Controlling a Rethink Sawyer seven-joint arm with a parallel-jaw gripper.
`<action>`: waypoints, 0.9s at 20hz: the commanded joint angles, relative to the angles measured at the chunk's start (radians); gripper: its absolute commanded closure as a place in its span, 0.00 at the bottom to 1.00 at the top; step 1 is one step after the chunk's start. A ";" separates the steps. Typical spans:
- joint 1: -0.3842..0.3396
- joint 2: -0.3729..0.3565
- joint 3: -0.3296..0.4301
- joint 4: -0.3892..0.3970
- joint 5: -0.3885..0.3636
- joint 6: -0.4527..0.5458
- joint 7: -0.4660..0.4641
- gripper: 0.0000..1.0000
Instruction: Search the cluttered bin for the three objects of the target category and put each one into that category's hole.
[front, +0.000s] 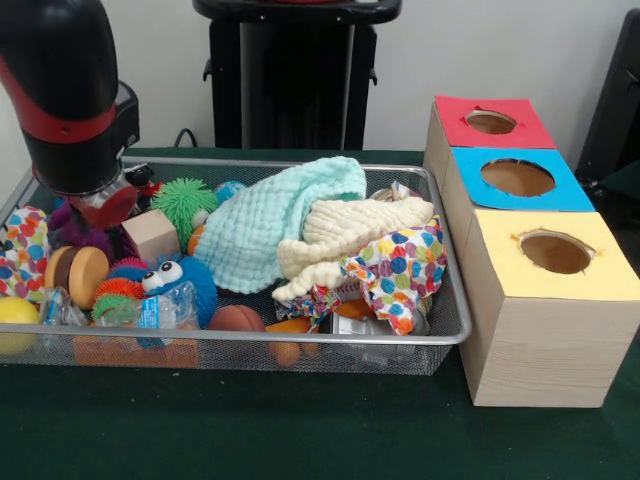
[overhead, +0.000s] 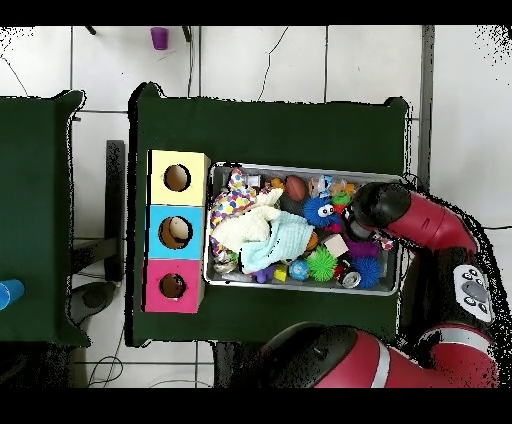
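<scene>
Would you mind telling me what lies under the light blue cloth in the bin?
The light blue cloth covers the bin's middle. Only an orange ball's edge peeks out at its side; anything else beneath is hidden. A cream cloth lies over its other side.

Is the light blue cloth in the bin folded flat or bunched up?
Bunched up: the light blue cloth lies crumpled in a heap over the toys, beside the cream cloth.

Even, diffuse indoor light is seen in both views, with no hard glare. In the front view only soft, faint shadows are cast on the green table cloth (front: 300, 420) beneath the mesh bin (front: 440, 330) and beside the wooden boxes (front: 545, 340). The near arm (front: 60, 90) is rendered slightly soft. Small objects are left indistinct in the overhead view.
</scene>
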 joint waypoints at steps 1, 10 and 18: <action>0.022 -0.033 0.118 0.183 0.078 -0.061 0.141 0.00; 0.043 -0.054 0.141 0.277 0.212 -0.024 0.209 0.00; 0.089 -0.111 0.119 0.414 0.284 -0.116 0.223 0.00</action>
